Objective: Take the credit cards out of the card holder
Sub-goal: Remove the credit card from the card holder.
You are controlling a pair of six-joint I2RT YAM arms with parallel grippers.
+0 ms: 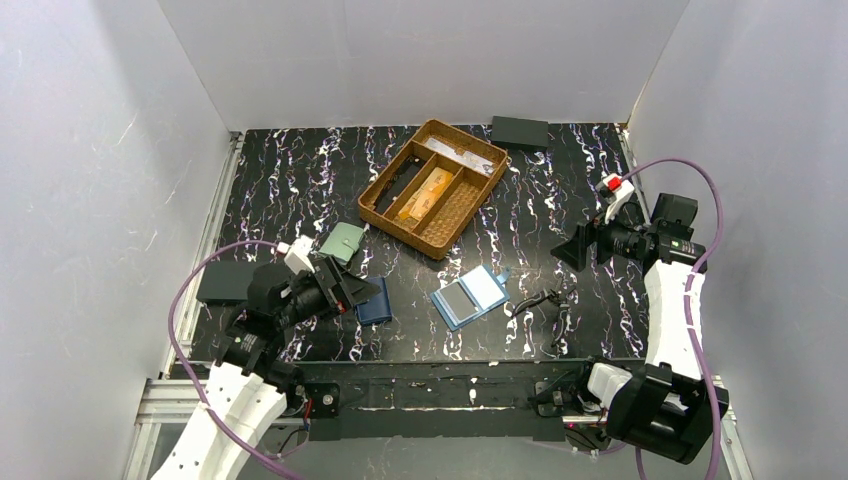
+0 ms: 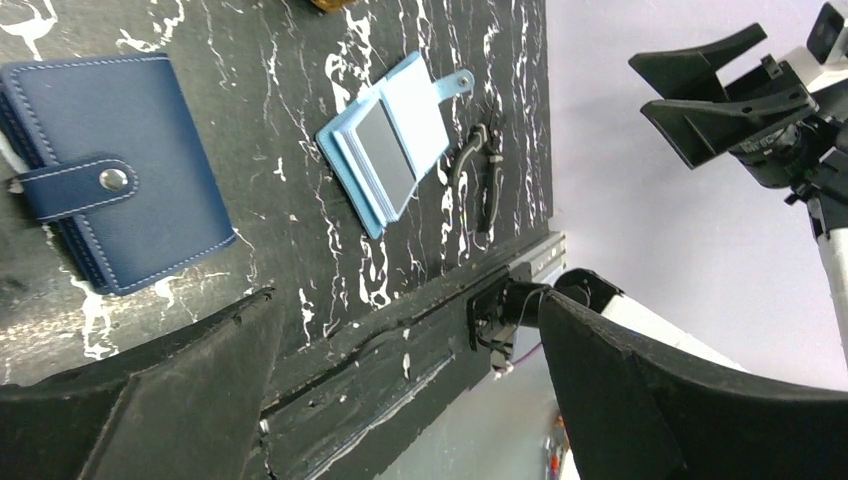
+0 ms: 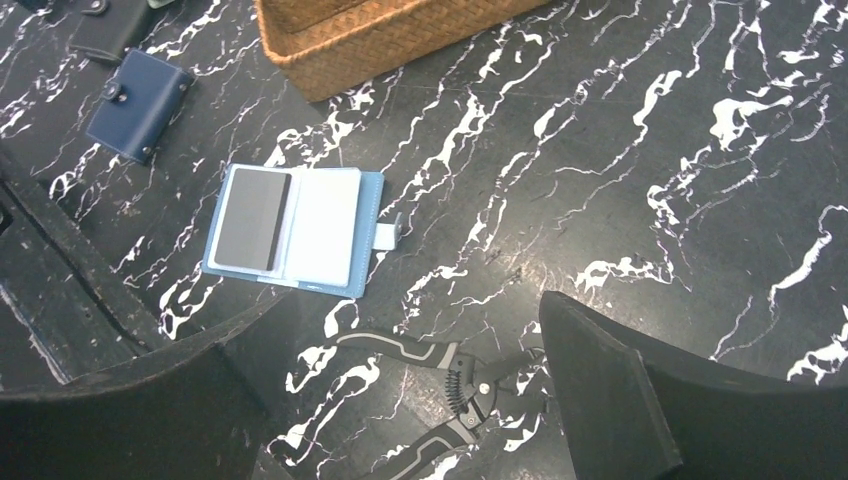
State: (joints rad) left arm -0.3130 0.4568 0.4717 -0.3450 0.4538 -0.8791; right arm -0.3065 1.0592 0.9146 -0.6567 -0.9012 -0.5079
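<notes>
The light blue card holder (image 1: 470, 297) lies open and flat on the black marbled table, grey pocket panel up, snap tab pointing right. It also shows in the left wrist view (image 2: 385, 150) and the right wrist view (image 3: 295, 230). Orange-gold credit cards (image 1: 425, 195) lie in the middle compartment of the wicker basket (image 1: 470, 215). My left gripper (image 1: 345, 285) (image 2: 405, 305) hovers open and empty left of the holder, over the navy wallet. My right gripper (image 1: 570, 247) (image 3: 415, 310) hangs open and empty to the holder's right, above the pliers.
A navy snap wallet (image 1: 375, 300) (image 2: 110, 185) (image 3: 138, 103) lies left of the holder, with a pale green wallet (image 1: 343, 241) behind it. Black pliers (image 1: 540, 300) (image 3: 440, 370) lie right of the holder. A black box (image 1: 520, 131) sits at the back, a dark pad (image 1: 225, 282) at the left edge.
</notes>
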